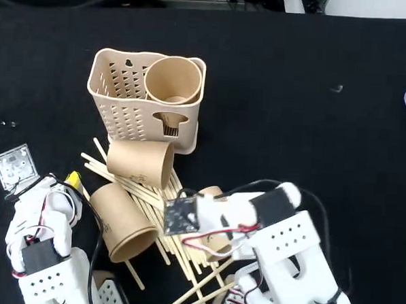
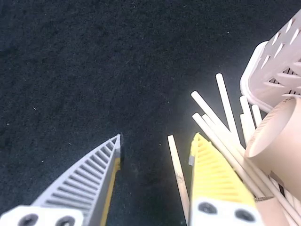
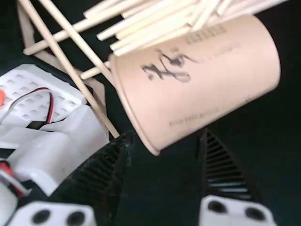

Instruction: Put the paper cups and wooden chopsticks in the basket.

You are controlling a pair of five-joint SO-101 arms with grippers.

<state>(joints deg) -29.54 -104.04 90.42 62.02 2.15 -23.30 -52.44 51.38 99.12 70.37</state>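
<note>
Plainly the right gripper (image 3: 167,136) is open, the rim end of a paper cup (image 3: 197,80) just between its jaw tips. The cup lies on its side against the chopsticks (image 3: 155,19) on the surface (image 3: 263,141). Light and thin-walled, it would crush easily, so pinch gently near the stiffer rim. The left gripper (image 2: 157,136) is open and empty. From above, the arm hides most of this cup.

White perforated left arm (image 1: 43,276) at seven o'clock, right arm (image 1: 293,245) at five, red-black cables (image 1: 212,237), left gripper (image 2: 157,141) grey and yellow ribbed, right gripper (image 3: 167,141) black ribbed
</note>
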